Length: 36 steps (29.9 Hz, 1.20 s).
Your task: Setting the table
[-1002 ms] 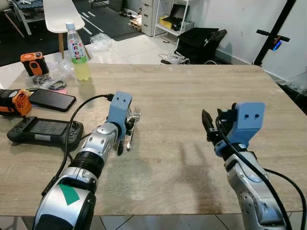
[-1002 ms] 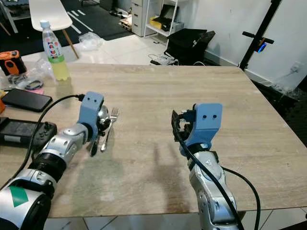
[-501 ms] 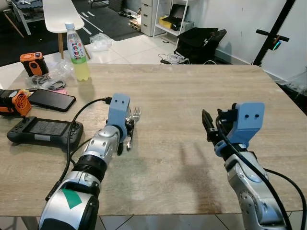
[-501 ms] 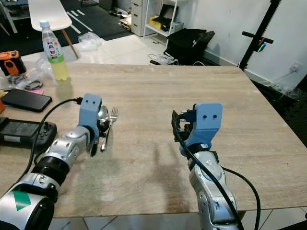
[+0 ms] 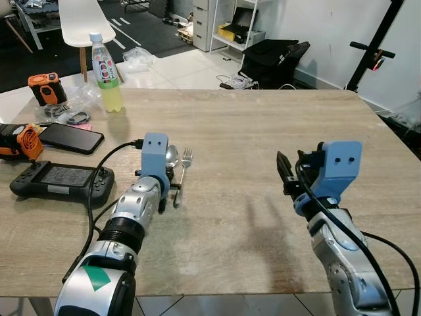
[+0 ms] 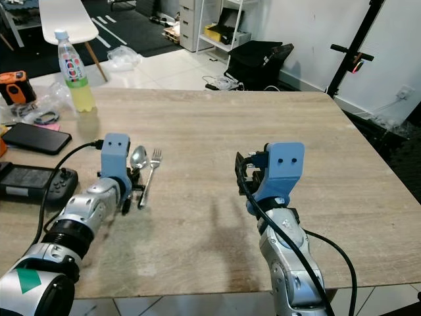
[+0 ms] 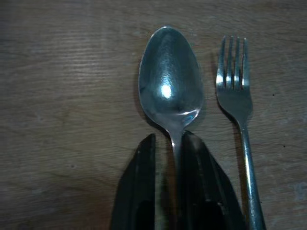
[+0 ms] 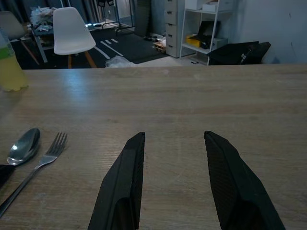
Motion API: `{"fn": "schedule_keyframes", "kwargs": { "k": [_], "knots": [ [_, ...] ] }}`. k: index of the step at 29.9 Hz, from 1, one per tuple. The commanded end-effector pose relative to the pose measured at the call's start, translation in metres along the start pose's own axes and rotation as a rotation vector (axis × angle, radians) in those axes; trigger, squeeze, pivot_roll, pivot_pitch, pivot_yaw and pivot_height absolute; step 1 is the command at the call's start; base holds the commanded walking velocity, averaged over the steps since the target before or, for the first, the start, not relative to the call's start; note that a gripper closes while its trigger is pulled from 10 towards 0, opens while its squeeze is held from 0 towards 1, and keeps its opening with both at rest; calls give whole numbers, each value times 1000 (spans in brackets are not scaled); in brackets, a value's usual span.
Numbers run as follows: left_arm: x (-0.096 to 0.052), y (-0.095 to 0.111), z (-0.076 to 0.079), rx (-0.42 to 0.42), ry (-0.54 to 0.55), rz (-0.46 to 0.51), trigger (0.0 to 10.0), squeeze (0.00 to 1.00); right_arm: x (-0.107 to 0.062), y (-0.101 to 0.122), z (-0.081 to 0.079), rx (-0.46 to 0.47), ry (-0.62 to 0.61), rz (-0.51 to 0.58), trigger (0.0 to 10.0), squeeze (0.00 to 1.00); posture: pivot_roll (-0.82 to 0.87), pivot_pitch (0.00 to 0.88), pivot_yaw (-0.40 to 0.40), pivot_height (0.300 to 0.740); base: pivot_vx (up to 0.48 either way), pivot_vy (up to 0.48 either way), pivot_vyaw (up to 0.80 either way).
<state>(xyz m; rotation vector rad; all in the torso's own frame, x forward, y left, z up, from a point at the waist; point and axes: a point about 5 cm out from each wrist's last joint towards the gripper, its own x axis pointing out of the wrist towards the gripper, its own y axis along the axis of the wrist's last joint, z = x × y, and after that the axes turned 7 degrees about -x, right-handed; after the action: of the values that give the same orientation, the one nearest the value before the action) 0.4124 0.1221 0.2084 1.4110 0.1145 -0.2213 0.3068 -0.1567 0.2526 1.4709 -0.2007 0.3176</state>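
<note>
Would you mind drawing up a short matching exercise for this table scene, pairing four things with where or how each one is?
Things:
1. spoon
2. fork
3. bottle
4. right gripper

Places or states:
A. standing at the table's far left corner
B. open, above bare tabletop
C. handle between the left gripper's fingers
D. lying free on the table beside the spoon

Pairs: 1-C, 2-D, 3-A, 4-B

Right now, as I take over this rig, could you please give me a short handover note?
Left gripper: low on the table, fingers partly open around the neck of the spoon.
Right gripper: open, raised above the table's right half, holding nothing.
Fork lies just right of the spoon, parallel, tines pointing away from the robot.
Done: fork placed.
Left: finish with the spoon and withdraw.
</note>
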Motion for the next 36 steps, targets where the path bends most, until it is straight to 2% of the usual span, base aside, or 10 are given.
{"fn": "schedule_keyframes", "kwargs": {
  "k": [1,10,11,12,13,18,22,26,28,36],
  "knots": [
    [0,-35,-6,-21,25,-135,0,0,0,-3,-2,12,5,-15,10000,0,42,169,37,740,0,0,0],
    [-2,-35,-8,-18,45,-131,0,0,1,-3,-2,17,6,-14,10000,0,45,166,33,740,0,0,0],
    [-4,-22,-7,97,11,-29,0,0,1,-2,-1,19,3,-13,10000,0,46,165,33,740,0,0,0],
    [-4,-22,-7,97,11,-29,0,0,1,-2,-1,19,3,-13,10000,0,46,165,33,740,0,0,0],
    [-7,-8,-6,151,-42,54,10000,0,1,-2,-1,19,1,-11,10000,0,43,165,37,740,0,0,0],
    [-44,62,-16,273,-271,372,10000,0,-4,7,-1,34,-3,17,10000,0,50,161,39,740,0,0,0],
    [-80,89,-33,252,-470,415,10000,0,-16,14,0,82,3,41,10000,0,67,151,29,740,0,0,0],
    [-90,92,-38,255,-522,409,10000,0,-21,15,1,94,4,45,10000,0,69,149,27,740,0,0,0],
    [-118,69,-60,284,-504,372,10000,0,-50,-1,4,175,-91,-28,10000,0,64,126,23,740,0,0,0],
    [-119,34,-48,123,-359,408,10000,0,-57,-19,0,193,-189,-71,10000,0,46,81,26,740,0,0,0]
  ]
}}
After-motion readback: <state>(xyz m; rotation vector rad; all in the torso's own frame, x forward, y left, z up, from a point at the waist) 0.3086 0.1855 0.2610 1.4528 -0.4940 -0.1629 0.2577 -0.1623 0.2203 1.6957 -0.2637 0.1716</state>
